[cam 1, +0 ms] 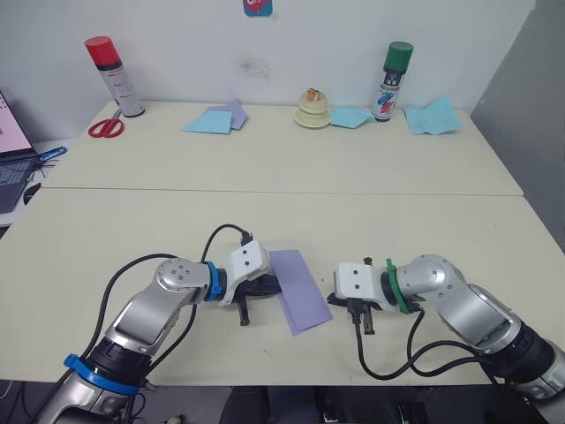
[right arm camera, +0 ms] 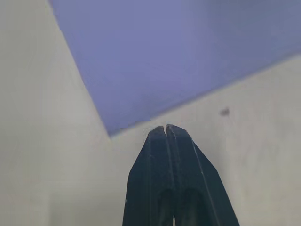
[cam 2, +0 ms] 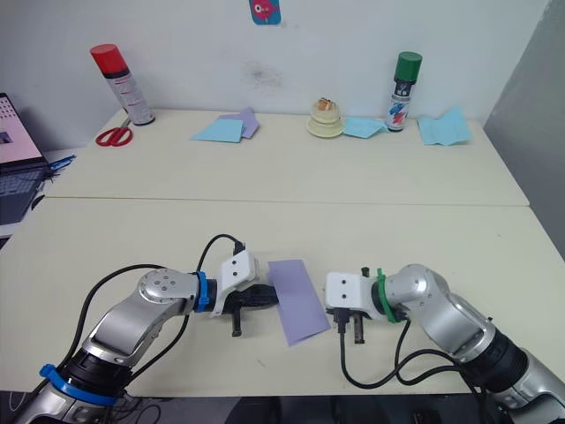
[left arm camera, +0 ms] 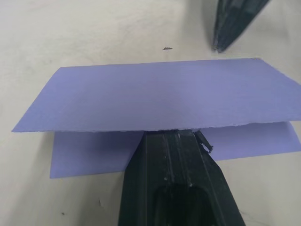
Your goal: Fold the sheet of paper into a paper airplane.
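1. Nearest the camera are the two arms at the near edge of the table (cam 1: 265, 177); the left gripper (cam 1: 265, 284) reaches in from the left, the right gripper (cam 1: 334, 299) from the right, and the sheet of paper (cam 1: 298, 289) lies between them
2. The sheet of paper is a narrow lavender strip folded in half lengthwise, flat on the table near its front edge, its long axis running near to far
3. In the left wrist view a black finger (left arm camera: 176, 181) slides in between the upper flap and the lower layer at the open long edge; this claw is shut
4. The right gripper's fingers are pressed together, holding nothing, tips just beside the paper's right edge, apparently not touching
5. Judged step: the centre crease is made, and the sheet is being opened or lifted for the nose folds; no airplane shape yet
6. The next move likely calls for the right tips to pin the lower layer while the left peels the flap, gently, since thin paper slides and buckles
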Robot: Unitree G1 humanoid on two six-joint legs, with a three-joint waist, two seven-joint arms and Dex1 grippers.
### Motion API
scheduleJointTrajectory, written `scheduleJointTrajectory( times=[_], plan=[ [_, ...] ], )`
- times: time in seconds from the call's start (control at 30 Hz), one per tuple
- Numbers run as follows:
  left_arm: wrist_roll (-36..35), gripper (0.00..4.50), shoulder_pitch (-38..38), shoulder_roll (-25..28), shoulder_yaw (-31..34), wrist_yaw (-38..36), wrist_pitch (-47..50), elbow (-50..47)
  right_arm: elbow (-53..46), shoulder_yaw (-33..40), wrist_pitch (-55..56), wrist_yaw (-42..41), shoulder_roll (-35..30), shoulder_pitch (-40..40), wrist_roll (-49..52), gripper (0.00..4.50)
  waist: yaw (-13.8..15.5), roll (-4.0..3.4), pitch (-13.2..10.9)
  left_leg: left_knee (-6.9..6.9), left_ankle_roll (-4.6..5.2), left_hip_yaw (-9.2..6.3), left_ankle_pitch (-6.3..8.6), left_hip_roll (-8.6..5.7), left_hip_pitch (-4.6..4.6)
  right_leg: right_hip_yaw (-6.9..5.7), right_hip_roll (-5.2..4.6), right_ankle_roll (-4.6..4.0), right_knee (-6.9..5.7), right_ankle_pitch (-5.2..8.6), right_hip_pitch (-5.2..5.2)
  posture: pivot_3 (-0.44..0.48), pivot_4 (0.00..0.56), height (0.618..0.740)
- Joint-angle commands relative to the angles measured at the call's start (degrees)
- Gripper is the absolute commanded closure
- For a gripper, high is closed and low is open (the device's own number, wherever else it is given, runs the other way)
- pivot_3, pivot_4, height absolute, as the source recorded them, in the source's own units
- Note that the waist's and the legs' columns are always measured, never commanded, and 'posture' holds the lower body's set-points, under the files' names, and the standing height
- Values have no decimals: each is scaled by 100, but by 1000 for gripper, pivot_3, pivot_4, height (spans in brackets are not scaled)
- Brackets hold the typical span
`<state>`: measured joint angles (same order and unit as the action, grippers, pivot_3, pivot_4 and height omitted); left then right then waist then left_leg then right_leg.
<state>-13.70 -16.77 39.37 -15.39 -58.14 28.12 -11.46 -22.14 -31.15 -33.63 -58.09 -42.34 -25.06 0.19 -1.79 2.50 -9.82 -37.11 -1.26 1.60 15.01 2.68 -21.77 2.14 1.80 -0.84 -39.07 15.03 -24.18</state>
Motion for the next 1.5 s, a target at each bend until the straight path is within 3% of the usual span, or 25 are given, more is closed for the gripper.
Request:
scheduleJointTrajectory(
  times=[0.03,0.33,0.97,1.5],
  plan=[
    [-36,4500,-51,37,155,-11,-50,-146,57,52,164,72,11,80,-142,4461,-1,0,0,0,0,-3,0,1,0,-3,1,0,-1,0,0,0,150,725],
    [-80,4500,-67,36,203,4,16,-170,-350,-72,40,-263,119,330,120,4461,0,1,0,-3,0,-4,0,1,0,-3,1,2,-1,-1,2,0,150,725],
    [-133,4500,-123,63,264,-50,43,-140,-251,-73,-95,-104,777,321,250,4461,-3,0,0,-5,0,-6,0,2,-1,-4,2,2,-4,-1,1,0,150,725],
    [-288,4500,-461,0,174,-159,245,-378,-1055,892,-1490,-53,919,-816,1468,4461,2,-1,-1,-6,0,-10,0,1,-5,-7,2,2,-2,-2,0,0,150,725]
  ],
)
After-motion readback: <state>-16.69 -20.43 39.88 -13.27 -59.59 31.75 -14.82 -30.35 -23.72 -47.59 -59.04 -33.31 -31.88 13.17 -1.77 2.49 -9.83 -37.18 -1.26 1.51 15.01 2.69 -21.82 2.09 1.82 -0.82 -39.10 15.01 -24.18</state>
